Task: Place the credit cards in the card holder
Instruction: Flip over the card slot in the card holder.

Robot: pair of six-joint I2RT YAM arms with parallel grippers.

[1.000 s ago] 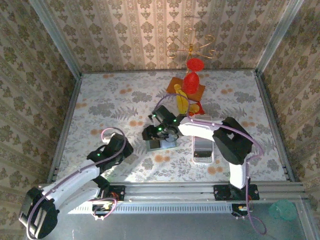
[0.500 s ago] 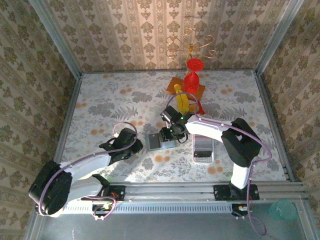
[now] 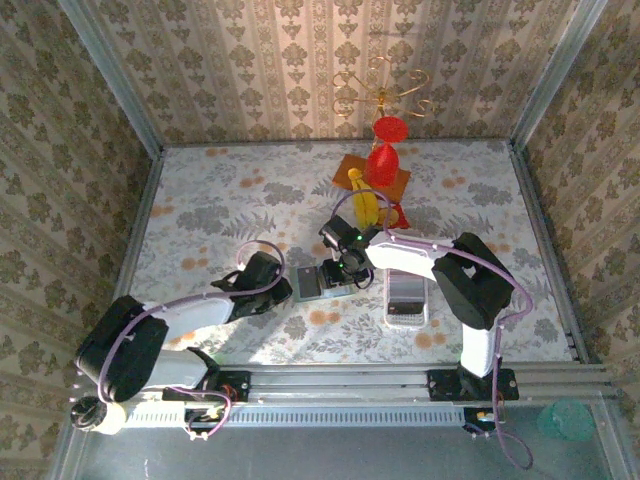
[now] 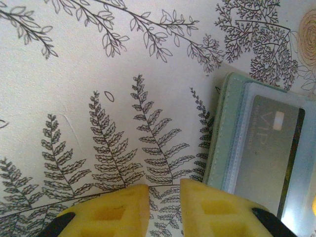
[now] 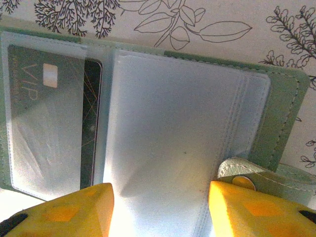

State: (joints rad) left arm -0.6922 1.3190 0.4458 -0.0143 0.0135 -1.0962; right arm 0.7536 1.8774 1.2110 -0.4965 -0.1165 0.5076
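two claws at the open green card holder

the card holder (image 3: 307, 287) lies open and flat on the flowery table (image 3: 210, 200), near the middle and a bit toward the near edge. it is soft and green, with clear plastic pockets inside. in the right wrist view, one grey card (image 5: 47, 113) with "vip" on it sits in the left pocket. a small green tab with a round snap (image 5: 244, 178) lies at the holder's right side.

the left claw (image 4: 164, 207) is low over the table, just beside the left edge of the holder. its two yellow fingers (image 4: 106, 215) are almost together, with only a thin gap between them. it has hold of nothing, and the leaf pattern of the table shows through the gap.

the right claw (image 5: 160, 210) is over the holder from the other side. its fingers stand wide apart, one by the pocket with the grey card and one near the snap tab. nothing is gripped between them. i cannot tell if the tips press on the plastic.

from above, a long white thing lies on the table just to the right of the holder. its details are too small to tell what it is. farther back are a yellow banana (image 3: 365, 207), a red thing (image 3: 383, 160) and an orange board (image 3: 347, 172).
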